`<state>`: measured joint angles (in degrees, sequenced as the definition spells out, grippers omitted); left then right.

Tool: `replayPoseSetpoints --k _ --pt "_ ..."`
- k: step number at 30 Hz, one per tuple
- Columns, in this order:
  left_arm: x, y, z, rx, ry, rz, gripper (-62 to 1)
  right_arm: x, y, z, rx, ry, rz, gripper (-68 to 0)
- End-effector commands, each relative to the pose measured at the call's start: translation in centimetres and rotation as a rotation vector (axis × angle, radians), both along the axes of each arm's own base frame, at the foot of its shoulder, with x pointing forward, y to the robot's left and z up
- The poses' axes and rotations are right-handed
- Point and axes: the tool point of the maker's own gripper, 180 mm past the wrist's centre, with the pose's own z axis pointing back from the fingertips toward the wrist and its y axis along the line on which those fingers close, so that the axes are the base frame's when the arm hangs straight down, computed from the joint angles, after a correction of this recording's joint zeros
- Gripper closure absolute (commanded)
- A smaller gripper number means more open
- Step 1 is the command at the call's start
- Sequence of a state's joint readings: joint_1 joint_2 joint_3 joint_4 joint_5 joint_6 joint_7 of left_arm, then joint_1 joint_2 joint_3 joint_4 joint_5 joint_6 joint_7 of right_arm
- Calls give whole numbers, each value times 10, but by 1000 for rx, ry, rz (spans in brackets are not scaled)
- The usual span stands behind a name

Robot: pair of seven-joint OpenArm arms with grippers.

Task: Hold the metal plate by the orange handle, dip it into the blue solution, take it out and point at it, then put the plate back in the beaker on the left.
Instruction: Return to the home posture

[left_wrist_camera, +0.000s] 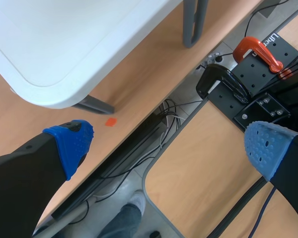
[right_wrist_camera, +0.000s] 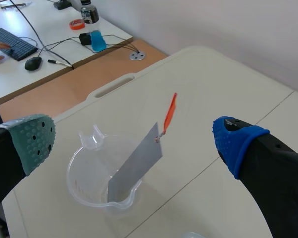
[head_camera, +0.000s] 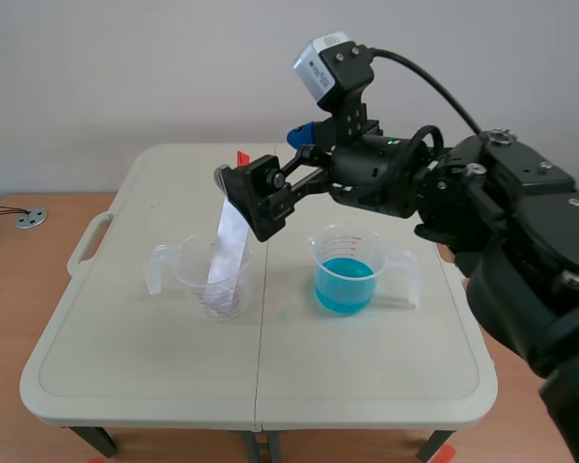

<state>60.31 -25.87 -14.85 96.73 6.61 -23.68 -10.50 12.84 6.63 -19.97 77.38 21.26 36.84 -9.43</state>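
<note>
The right claw (head_camera: pixel 249 201) has its fingers spread wide and holds nothing. It is positioned above the left half of the white folding surface (head_camera: pixel 367 357). In the right wrist view, the thin grey metal plate (right_wrist_camera: pixel 136 168) stands ahead of and between the spread fingers, apart from both pads.

The plate's lower end sits inside the clear plastic beaker (head_camera: pixel 195 285) on the left, and its body is tilted. Whether it rests against the rim cannot be determined. The narrow orange handle (right_wrist_camera: pixel 170 113) projects from the plate's upper corner, free on all sides.

A second clear beaker holding the blue solution (head_camera: pixel 344 285) stands right of the centre seam, well apart from the first. Open surface lies between the two beakers and along the near edge.

The left claw (left_wrist_camera: pixel 169 145) has its fingers spread with nothing between them. It hangs off the surface, past a rounded corner (left_wrist_camera: pixel 64 49), over wooden desk tops and cables. An orange clamp (left_wrist_camera: pixel 258 49) lies ahead.

The left arm falls outside the scene view. In that view the right claw covers the plate's upper end and part of the handle.
</note>
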Motion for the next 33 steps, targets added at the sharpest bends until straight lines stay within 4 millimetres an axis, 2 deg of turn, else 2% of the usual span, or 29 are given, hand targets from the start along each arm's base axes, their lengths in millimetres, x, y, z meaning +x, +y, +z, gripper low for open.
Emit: replayPoseSetpoints --k 1,3,9,15,22,28,33 --pt "9 -13 13 -85 -52 17 -623 -3 -4 19 26 -42 -6 -665" --pt "23 -14 21 -120 -98 35 -623 -9 -14 23 12 -47 -28 -665" --pt "85 -23 69 -272 -298 109 -623 -35 -41 26 -10 -49 -74 -665" --pt "122 -33 106 -289 -444 71 -623 -63 -61 17 -37 -16 -100 -665" --pt "139 -58 143 -352 -552 27 -623 -90 -78 14 -63 7 -117 -665" --pt "142 -89 149 -410 -556 1 -623 -106 -98 23 -72 3 -144 -665" --pt "144 -103 151 -447 -570 25 -623 -115 -114 18 -90 13 -164 -664"
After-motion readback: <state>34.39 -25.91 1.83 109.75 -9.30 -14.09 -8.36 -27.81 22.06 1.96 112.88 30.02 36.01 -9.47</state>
